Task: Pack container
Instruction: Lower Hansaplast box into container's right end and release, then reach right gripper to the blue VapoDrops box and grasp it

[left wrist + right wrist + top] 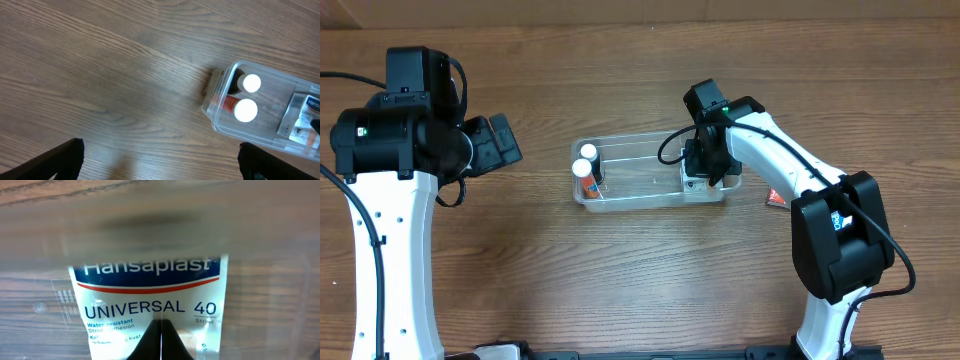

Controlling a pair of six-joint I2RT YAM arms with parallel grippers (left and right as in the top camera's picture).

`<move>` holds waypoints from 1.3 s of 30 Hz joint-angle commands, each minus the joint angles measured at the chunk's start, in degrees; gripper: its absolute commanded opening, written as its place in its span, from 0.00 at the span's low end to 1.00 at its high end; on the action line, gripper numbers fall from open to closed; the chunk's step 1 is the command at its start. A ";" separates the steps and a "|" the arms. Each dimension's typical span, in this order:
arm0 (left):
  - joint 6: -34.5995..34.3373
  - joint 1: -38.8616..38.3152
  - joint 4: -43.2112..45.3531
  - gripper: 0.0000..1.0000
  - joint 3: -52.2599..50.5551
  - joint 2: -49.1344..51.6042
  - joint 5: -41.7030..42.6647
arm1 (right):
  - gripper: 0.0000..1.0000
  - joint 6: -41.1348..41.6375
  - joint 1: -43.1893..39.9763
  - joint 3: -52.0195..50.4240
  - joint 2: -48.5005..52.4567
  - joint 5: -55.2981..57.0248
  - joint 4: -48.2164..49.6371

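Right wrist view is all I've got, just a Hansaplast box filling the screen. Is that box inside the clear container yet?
Observer: Yes. The left wrist view shows the plaster box lying inside the container, at one end.
Operator: Anything else packed in there?
Observer: Two white-capped bottles stand upright at the opposite end, side by side.
Operator: And where's the left claw?
Observer: The left claw is open, over bare table, well apart from the container.
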 commanded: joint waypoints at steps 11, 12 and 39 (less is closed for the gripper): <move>2.43 0.22 -0.35 1.00 -0.28 0.20 -0.83 | 0.85 -1.16 -7.56 31.45 -20.68 8.90 -25.18; 2.43 0.22 -0.37 1.00 -0.28 0.20 -0.83 | 0.91 -1.18 -11.13 31.45 -22.38 7.72 -27.43; 2.43 0.22 1.07 1.00 -0.28 0.20 -0.81 | 1.00 -22.93 -41.53 -14.93 -17.75 6.58 -8.39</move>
